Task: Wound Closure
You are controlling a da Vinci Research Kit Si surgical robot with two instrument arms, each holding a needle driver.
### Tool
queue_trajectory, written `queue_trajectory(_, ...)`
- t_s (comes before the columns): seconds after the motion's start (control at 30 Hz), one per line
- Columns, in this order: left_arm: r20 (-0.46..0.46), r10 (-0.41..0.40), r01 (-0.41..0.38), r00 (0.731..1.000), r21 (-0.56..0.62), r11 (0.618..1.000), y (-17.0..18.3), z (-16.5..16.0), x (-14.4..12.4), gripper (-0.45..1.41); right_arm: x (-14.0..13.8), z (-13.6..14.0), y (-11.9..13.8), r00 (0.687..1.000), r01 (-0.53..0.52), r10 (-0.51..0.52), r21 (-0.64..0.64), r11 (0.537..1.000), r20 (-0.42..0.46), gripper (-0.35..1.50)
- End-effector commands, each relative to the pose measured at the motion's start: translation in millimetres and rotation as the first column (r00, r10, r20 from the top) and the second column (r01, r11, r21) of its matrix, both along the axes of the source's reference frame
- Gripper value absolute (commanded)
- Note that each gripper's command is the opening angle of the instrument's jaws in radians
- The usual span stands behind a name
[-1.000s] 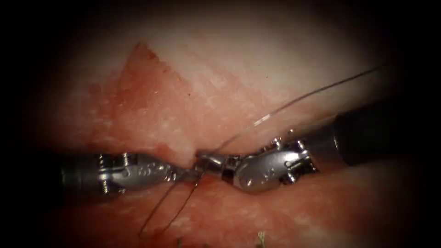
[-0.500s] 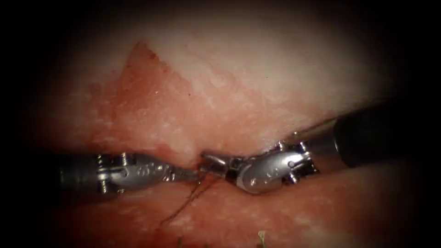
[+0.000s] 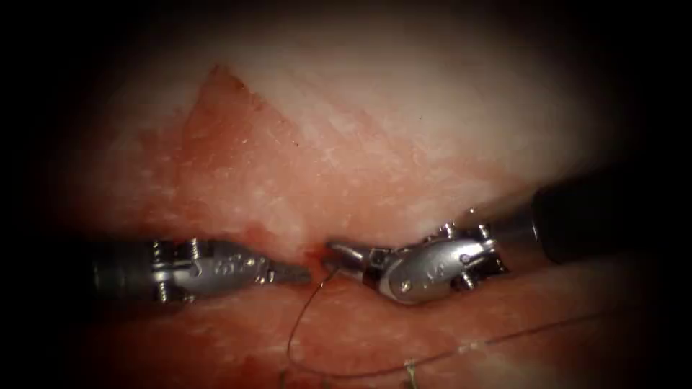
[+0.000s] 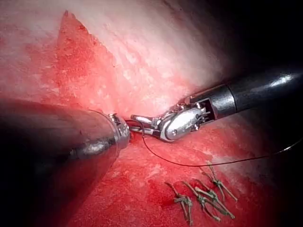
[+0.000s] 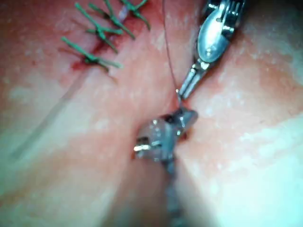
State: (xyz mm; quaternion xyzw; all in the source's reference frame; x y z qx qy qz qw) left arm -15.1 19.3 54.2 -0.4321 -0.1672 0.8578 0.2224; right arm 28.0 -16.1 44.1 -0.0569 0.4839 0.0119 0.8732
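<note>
— At the near edge, 6 o'clock in the endoscope view, what lies there?

— Knotted green stitches (image 4: 203,198), their cut tails standing up. Just beyond them the thread (image 3: 292,338) lies slack on the tissue (image 3: 346,144). It loops from the cut (image 3: 313,253) toward 7 o'clock, then trails off toward 3 o'clock.

— And the tools?

— They sit farther in, tip to tip and nearly touching across the cut. The left tool (image 3: 301,273), on the cut's left, has its jaws pressed together, though whether anything is in them cannot be told. The right tool (image 3: 333,250), on the cut's right, shows a narrow gap between its jaws. The thread starts right under that tip, but no firm grip on it can be seen. Where the needle is cannot be told.

— What could go wrong?

— As a judgement, three things. The loose loop lies close to the stitch tails, so any pull could snag it there or drag across the finished knots. The tips are so near each other that a small sideways move could knock them together or pinch the wound edge. A thread that is not firmly gripped could also slip free under tension.

— And beyond the tools?

— Pale, bare tissue toward 12 o'clock.
</note>
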Motion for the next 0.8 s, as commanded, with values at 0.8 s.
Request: queue_trajectory(0.8, -0.001, 0.0, 0.0, 1.0, 0.003, 1.0, -0.4, 0.6, -0.6, -0.3, 1.8, 0.1, 0.7, 1.0, -0.015, 0.016, 0.012, 1.0, -0.002, -0.35)
